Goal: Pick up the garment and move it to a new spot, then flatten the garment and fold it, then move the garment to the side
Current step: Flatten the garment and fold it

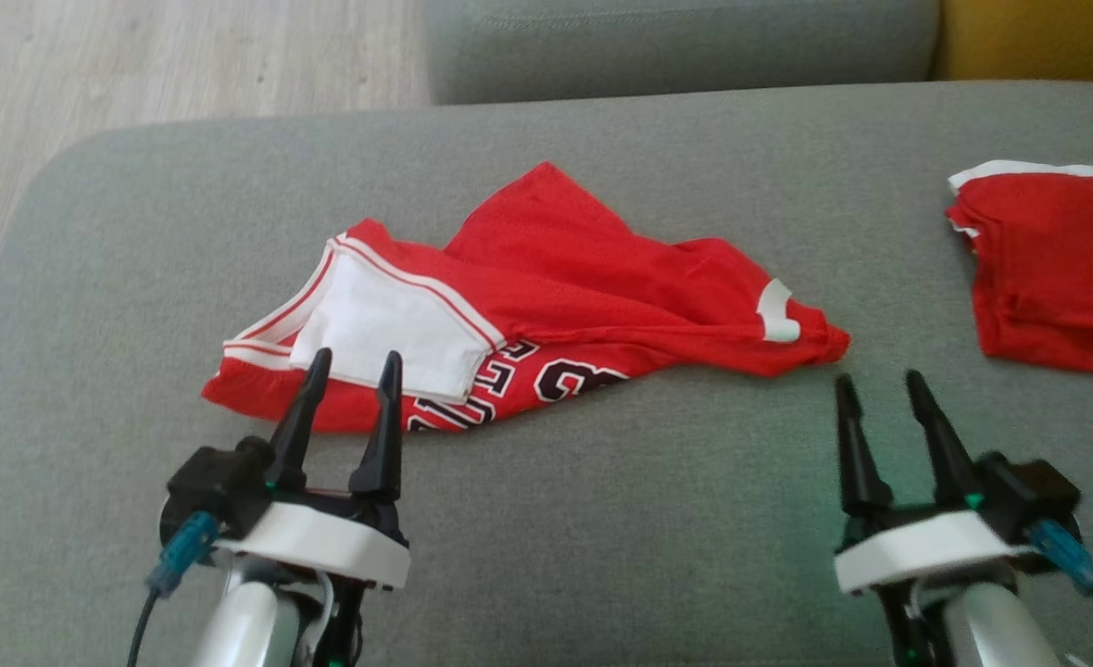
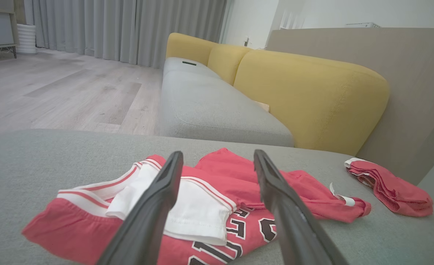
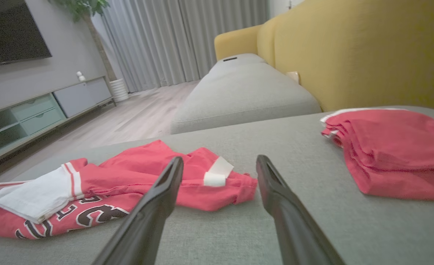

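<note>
Grey woven upholstery, a broad seat cushion [image 1: 602, 537], carries everything here. Nearest, at 7 o'clock in the head view, the left gripper [image 1: 357, 357] has its two dark fingers spread and nothing between them. Its tips are over the near edge of the crumpled red mesh jersey with white trim and black-and-white lettering [image 1: 584, 278]; whether they touch the cloth I cannot tell. At 5 o'clock the right gripper [image 1: 878, 380] is likewise released and empty, just short of the jersey's right corner. The jersey lies bunched at the cushion's centre, with a white panel showing at its left end. At 3 o'clock, well apart, sits a folded red garment with white edging [image 1: 1056, 278]. At 12 o'clock is a second grey sofa seat [image 1: 676, 46]. The pick-up looks not yet begun. Next, each gripper likely needs to settle on its own end of the jersey and pinch the fabric before lifting.
</note>
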Motion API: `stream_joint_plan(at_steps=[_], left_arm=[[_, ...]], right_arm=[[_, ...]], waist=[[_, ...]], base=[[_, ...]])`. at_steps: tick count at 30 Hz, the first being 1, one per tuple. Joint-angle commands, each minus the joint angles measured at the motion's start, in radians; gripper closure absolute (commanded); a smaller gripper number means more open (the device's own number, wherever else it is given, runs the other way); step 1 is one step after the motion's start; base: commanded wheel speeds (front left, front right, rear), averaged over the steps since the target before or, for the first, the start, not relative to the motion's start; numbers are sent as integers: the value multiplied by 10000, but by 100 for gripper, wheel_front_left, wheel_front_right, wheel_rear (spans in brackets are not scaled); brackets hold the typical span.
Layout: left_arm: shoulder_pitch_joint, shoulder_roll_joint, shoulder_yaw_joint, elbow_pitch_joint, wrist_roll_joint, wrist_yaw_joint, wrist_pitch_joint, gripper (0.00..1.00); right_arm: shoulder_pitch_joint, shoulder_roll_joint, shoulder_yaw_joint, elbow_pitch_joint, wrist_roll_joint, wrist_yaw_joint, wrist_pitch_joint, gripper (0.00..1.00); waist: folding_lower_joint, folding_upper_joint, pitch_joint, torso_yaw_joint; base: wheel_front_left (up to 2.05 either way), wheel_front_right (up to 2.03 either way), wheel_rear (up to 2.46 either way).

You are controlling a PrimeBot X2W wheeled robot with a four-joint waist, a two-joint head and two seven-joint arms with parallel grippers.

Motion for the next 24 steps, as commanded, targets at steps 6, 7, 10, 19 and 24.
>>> stream_joint_plan(at_steps=[6,7,10,19,24], left_arm=[[-543,30,116,-391,-114,-18,-51,0],[-618,30,69,-384,-108,-26,-51,0],[-881,30,-107,-362,-104,-38,-51,0],[-1327,30,-594,-275,-314,59,-51,0],[-1406,30,-736,-257,-412,135,-51,0]], right_arm=[[-1273,-456,1162,-233,-482,-9,329,0],[-1461,-629,1379,-174,-496,-9,477,0],[-2100,-1209,1972,132,-469,-9,900,0],[-3912,-2850,4366,1406,825,-9,2146,0],[-4597,-3555,5439,2222,1331,-9,2680,0]], waist=[[0,0,624,484],[0,0,767,586],[0,0,1185,940],[0,0,1986,1895],[0,0,2135,2163]], base=[[0,0,0],[0,0,0],[0,0,0],[0,0,0],[0,0,0]])
